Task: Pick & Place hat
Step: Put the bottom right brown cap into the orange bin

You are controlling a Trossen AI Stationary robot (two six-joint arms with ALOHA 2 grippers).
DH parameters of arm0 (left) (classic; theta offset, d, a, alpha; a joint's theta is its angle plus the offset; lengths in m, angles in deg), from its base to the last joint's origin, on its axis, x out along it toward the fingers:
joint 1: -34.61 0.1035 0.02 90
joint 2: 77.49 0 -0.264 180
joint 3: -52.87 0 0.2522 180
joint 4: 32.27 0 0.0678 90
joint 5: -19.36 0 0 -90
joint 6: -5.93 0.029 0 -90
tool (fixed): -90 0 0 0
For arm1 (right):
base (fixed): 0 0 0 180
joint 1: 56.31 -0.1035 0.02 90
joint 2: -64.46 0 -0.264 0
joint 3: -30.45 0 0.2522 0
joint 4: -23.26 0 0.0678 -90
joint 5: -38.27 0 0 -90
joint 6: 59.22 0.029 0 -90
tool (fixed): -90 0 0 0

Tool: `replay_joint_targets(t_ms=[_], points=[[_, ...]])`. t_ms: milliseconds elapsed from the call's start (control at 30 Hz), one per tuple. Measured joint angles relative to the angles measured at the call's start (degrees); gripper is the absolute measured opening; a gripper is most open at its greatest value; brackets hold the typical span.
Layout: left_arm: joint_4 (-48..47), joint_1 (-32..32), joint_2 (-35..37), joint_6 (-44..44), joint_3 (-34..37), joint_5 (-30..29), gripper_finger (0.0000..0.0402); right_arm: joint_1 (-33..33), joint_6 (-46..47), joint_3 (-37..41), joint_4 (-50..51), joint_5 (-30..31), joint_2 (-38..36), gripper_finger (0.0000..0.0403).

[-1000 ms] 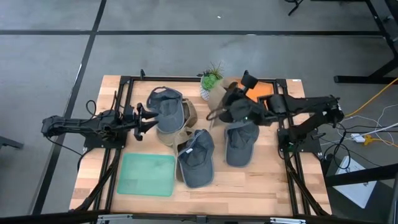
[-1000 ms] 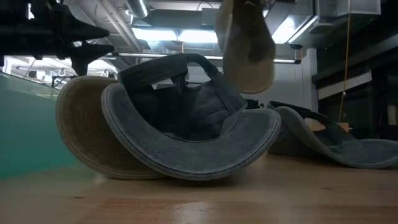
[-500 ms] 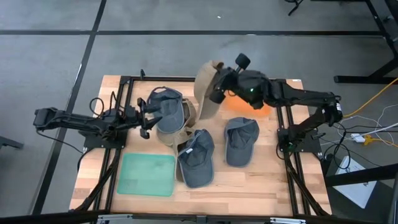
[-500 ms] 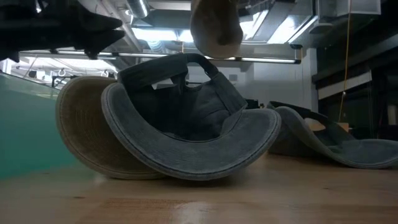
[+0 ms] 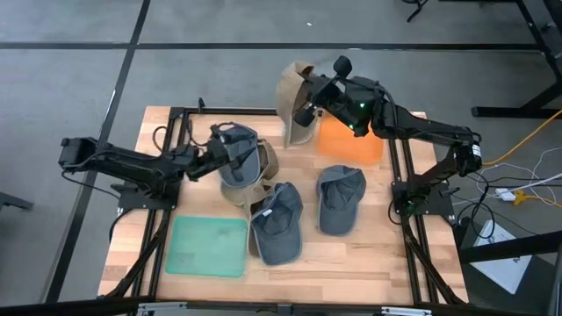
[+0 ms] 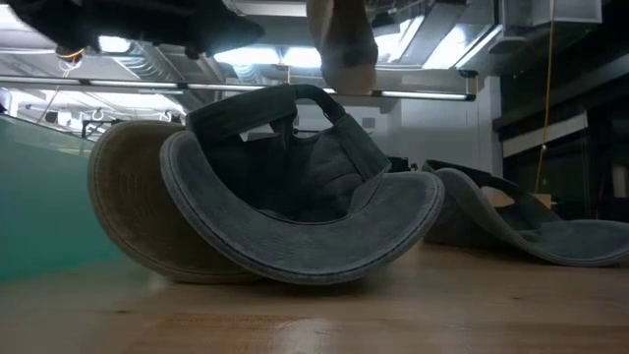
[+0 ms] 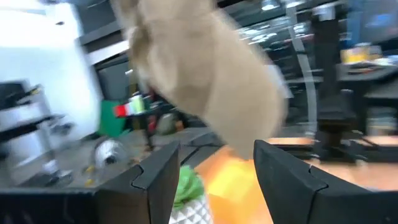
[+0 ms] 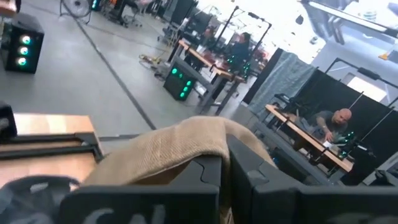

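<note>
My right jaws [image 5: 305, 103] are clamped tight on the tan cloth cap [image 5: 293, 114], which hangs just below them, above the far edge of the wooden tabletop [image 5: 369, 254] beside the orange square mat [image 5: 353, 145]. To do this carry well, I should keep the pinch firm and travel smoothly so the limp cap doesn't swing. My left jaws [image 5: 213, 158] stand fairly wide and empty, well above the grey denim cap [image 5: 237, 151] on the pile.

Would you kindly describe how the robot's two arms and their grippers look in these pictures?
Both are slim, dark, jointed arms with black cables along them. The left gripper has two black, flat, angular fingers. The right gripper has matching dark fingers, and a small green light glows on its arm.
</note>
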Motion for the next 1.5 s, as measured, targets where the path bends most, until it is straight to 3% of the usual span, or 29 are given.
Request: replay_joint_targets(t_ms=[433, 833, 1100, 1200, 1500], points=[[3.88, 2.74, -15.9, -5.55, -9.62, -1.04, 0.0199, 4.05, -0.17, 0.0, -5.69, -2.49, 0.04, 0.0008], [4.91, 2.73, -20.71, -3.62, -14.31, -0.21, 0.0199, 6.39, 0.5, 0.0, -7.65, -2.85, 0.07, 0.0008], [5.18, 3.44, -25.18, -3.54, -18.57, -2.3, 0.0199, 6.85, 3.99, 0.0, -9.0, -9.87, 0.07, 0.0008], [5.47, 4.0, -26.23, -3.52, -20.07, -4.35, 0.0199, 6.85, 4.29, 0.0, -9.07, -9.99, 0.07, 0.0008], [5.54, 5.72, -27.06, -1.97, -22.65, -3.19, 0.0196, 6.85, 5.64, 0.0, -7.75, -9.94, 0.07, 0.0008]])
